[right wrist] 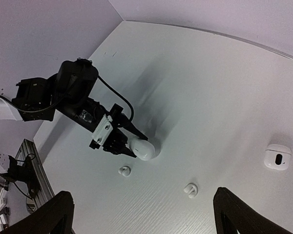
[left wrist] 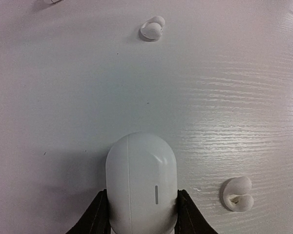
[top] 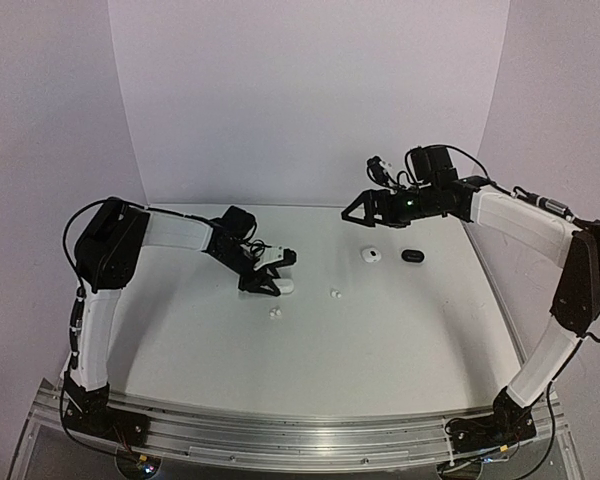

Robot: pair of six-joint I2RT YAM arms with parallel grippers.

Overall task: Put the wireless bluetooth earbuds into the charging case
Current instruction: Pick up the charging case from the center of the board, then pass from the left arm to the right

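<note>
You are at the grasp of the case, not yet at any insertion. Your left gripper (left wrist: 142,202) is closed on the white charging case (left wrist: 141,165), one finger pressed to each side. The case is coming up off the tabletop (left wrist: 63,97) with its lid shut. Your right gripper (top: 352,213) hangs with its jaws wide apart and nothing between them, above the far side of the tabletop and well apart from the held case.

The wireless bluetooth earbuds in view lie loose on the tabletop. One white earbud (left wrist: 237,194) is near the held case, off its side; a second white earbud (left wrist: 152,29) lies farther ahead of it. Neither is in a case. A second white case (top: 372,255) and a black case (top: 412,256) sit side by side near the right gripper. I see no black buds.

The lid likely has to come open first. Lift the case with the left gripper and bring it to the right gripper, which takes it in the air. The buds are tiny, so the pinch will need care.

No brand or writing is readable. The held case shows only a thin vertical mark on its front.
</note>
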